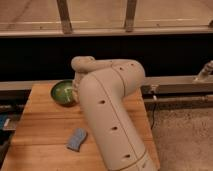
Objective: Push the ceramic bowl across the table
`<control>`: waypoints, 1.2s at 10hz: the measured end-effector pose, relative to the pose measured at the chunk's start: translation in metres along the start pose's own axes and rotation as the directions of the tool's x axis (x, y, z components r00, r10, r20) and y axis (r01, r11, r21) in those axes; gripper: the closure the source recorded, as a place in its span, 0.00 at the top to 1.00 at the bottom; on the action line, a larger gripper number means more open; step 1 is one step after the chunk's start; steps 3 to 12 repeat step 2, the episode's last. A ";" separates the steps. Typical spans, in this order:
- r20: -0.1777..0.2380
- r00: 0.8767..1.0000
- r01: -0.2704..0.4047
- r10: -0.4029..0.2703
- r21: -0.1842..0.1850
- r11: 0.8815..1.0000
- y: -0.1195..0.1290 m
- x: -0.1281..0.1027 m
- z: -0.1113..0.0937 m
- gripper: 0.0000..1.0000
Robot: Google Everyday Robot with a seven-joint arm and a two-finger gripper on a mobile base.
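Bowl position first: the ceramic bowl (pixel 63 92) sits at about ten o'clock on the table (pixel 45 130), close to the far edge and toward the left corner. From my seat the arm (pixel 107 115) fills the middle of the view, rising from six o'clock and bending over toward the bowl. The gripper (pixel 79 93) is hidden behind the arm's upper joint, somewhere at the bowl's right side; I cannot tell how it is set, nor whether it touches the rim.

For the push, I judge contact should come low on the bowl's outer wall, not on the lip, since a glazed shallow bowl would tip or ride up if pressed from the top. With the bowl already near the far edge and the left edge not distant, I would steer it along the length of the table, toward three o'clock or back toward six, never toward twelve. Slow and steady travel matters: glaze on wood slides easily and the bowl could spin off the contact point.

A blue sponge (pixel 77 139) lies at about seven o'clock, well apart from the bowl; a path toward six o'clock should pass to its right.
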 end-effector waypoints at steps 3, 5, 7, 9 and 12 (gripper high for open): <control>0.050 0.999 -0.016 0.014 0.036 0.999 -0.001 0.012 -0.037 0.00; 0.050 0.999 -0.016 0.014 0.036 0.999 -0.001 0.012 -0.037 0.00; 0.050 0.999 -0.016 0.014 0.036 0.999 -0.001 0.012 -0.037 0.00; 0.050 0.999 -0.016 0.014 0.036 0.999 -0.001 0.012 -0.037 0.00; 0.050 0.999 -0.016 0.014 0.036 0.999 -0.001 0.012 -0.037 0.00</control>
